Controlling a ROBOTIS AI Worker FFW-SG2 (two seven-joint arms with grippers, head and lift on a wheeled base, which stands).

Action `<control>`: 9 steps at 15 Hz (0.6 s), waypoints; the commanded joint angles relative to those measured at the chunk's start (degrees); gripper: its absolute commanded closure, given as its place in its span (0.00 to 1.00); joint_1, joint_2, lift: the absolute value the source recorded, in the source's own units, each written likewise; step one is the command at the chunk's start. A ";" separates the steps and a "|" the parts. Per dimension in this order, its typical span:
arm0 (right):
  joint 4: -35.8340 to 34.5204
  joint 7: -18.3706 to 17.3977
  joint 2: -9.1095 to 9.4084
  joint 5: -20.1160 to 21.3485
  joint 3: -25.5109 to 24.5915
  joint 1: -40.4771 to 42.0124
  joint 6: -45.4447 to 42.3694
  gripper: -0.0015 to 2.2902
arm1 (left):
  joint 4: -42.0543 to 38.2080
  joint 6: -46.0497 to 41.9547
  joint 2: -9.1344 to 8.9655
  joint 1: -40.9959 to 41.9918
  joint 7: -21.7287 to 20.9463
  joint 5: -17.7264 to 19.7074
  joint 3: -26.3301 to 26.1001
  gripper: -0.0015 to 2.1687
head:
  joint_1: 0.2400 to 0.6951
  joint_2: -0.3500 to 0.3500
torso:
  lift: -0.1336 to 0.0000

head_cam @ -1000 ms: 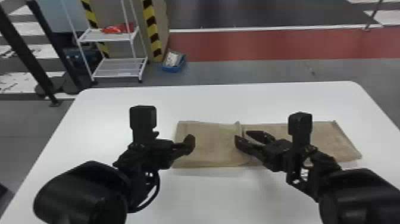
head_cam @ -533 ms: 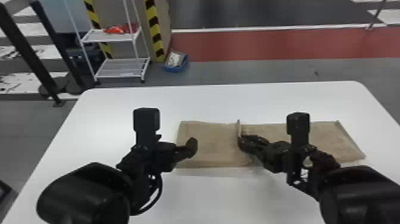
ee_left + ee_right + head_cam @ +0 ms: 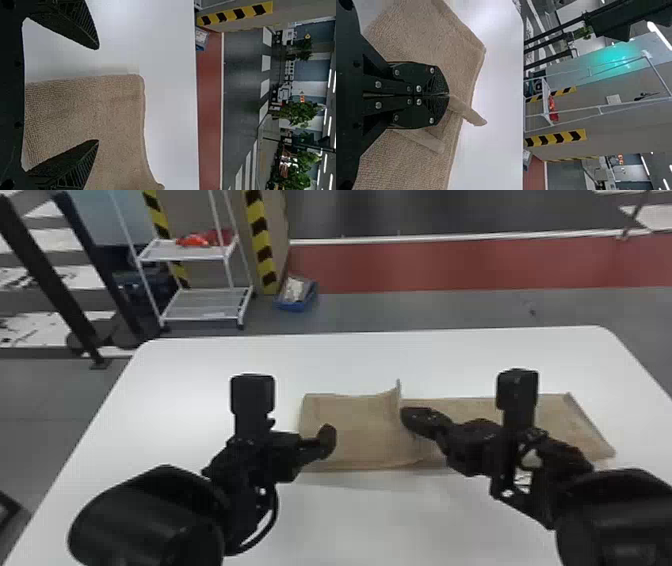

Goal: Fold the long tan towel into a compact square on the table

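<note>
Over the near side of the white table (image 3: 350, 530), the left gripper (image 3: 327, 438) is hanging at the towel's left end, its fingers (image 3: 75, 25) standing apart; whether they are touching cloth is hard to tell. The right gripper (image 3: 406, 416) is pinching the tan towel (image 3: 355, 430) near the middle, its fingers now meeting where they were parted a second ago, and the gathered edge is rising higher than before. Its black body is hiding part of the towel behind. Beyond, a white rack (image 3: 185, 249) is standing, its top cut off.
</note>
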 commanded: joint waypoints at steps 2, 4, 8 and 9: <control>-10.49 0.00 -0.60 -2.50 -2.58 3.41 6.31 0.52 | 0.00 0.01 -0.12 -0.01 0.00 -0.18 -0.34 0.02 | 1.00 0.63 | 0.07; -10.49 -0.18 -0.60 -2.32 -3.81 5.25 7.37 0.52 | -0.17 0.01 -0.12 0.08 0.00 -0.18 -0.43 0.02 | 1.00 0.63 | 0.07; -3.20 -1.15 -0.34 -1.00 -3.72 4.46 3.85 0.52 | -0.52 0.01 -0.12 0.17 0.00 -0.27 -0.61 0.02 | 1.00 0.59 | 0.07; -2.23 -1.23 -0.25 -0.56 -3.46 3.93 2.97 0.51 | -0.70 0.01 -0.12 0.43 0.00 -0.35 -0.61 0.02 | 1.00 0.59 | 0.07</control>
